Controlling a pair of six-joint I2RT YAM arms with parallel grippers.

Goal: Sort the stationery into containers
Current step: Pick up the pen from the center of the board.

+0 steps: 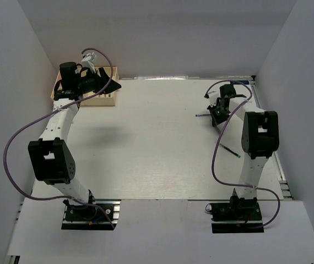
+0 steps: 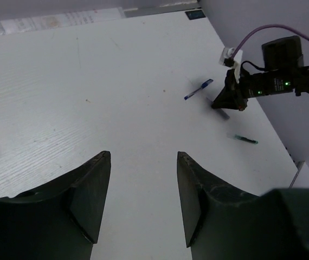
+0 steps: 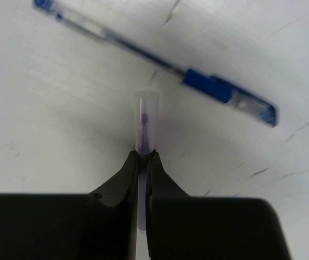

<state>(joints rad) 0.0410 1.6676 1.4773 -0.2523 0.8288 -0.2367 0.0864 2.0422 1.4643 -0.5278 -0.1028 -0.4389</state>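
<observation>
Three pens are counted in all. One clear ballpoint pen with blue cap and grip (image 3: 160, 62) is seen lying on the white worktop (image 1: 146, 143) at the far right. One thin dark pen with a green end (image 1: 229, 150) is seen nearer, also on the right. One slim transparent pen with a purplish core (image 3: 145, 127) is pinched in the right claw (image 3: 145, 156). One shallow cream-beige tray (image 1: 106, 101) is counted at the far left; it is largely covered, so its compartments and contents cannot be counted. Two black claws are counted, the left claw (image 2: 143, 157) being the second. Two white arms are counted, a left arm (image 1: 58, 126) and a right arm (image 1: 256, 159). Two purple cables are counted, a left cable (image 1: 14, 137) and a right cable (image 1: 215, 159).
</observation>
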